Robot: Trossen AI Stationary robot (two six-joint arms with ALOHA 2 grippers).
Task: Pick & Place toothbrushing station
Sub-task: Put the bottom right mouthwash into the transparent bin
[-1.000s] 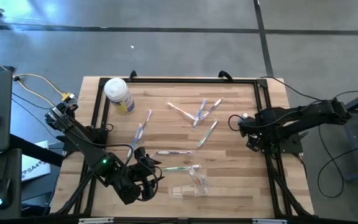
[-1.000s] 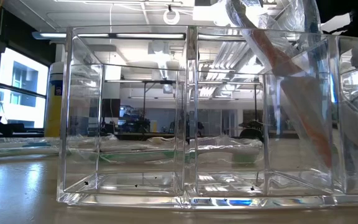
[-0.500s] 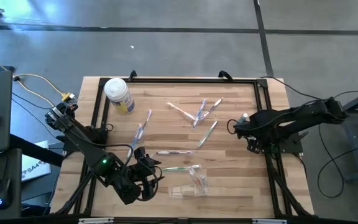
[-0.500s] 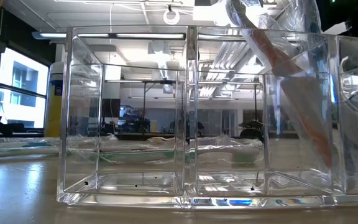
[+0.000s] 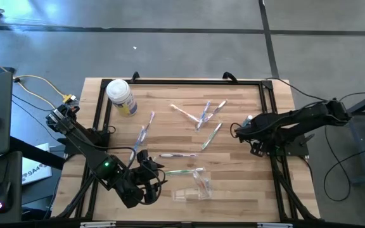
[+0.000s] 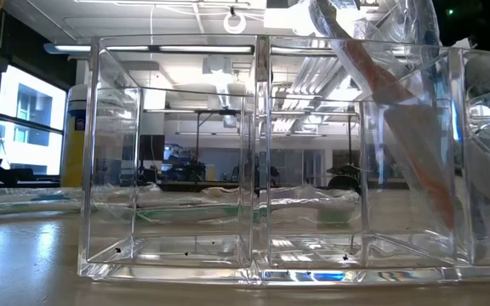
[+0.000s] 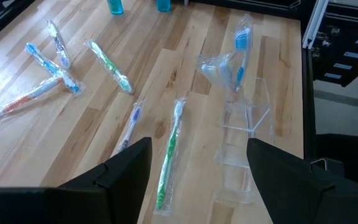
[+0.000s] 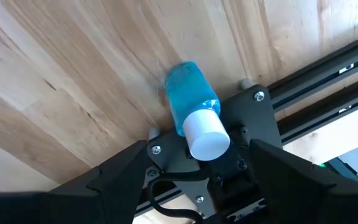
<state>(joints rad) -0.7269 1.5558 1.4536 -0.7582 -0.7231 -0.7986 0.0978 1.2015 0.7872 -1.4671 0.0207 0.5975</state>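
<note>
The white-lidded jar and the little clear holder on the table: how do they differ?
The jar is opaque, with a white lid and yellow label; the clear holder is see-through, with square compartments. The jar stands at the table's far left corner with nothing seen in it; the holder sits at the near edge, and a wrapped toothbrush leans up out of it. Both rest on the wooden table.

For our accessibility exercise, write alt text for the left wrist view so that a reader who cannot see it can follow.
The left gripper hangs open over a wooden table, a wrapped green toothbrush lying between its fingers. Beside it is a clear plastic holder with a blue-headed toothbrush standing in it; more wrapped toothbrushes lie scattered beyond.
</note>
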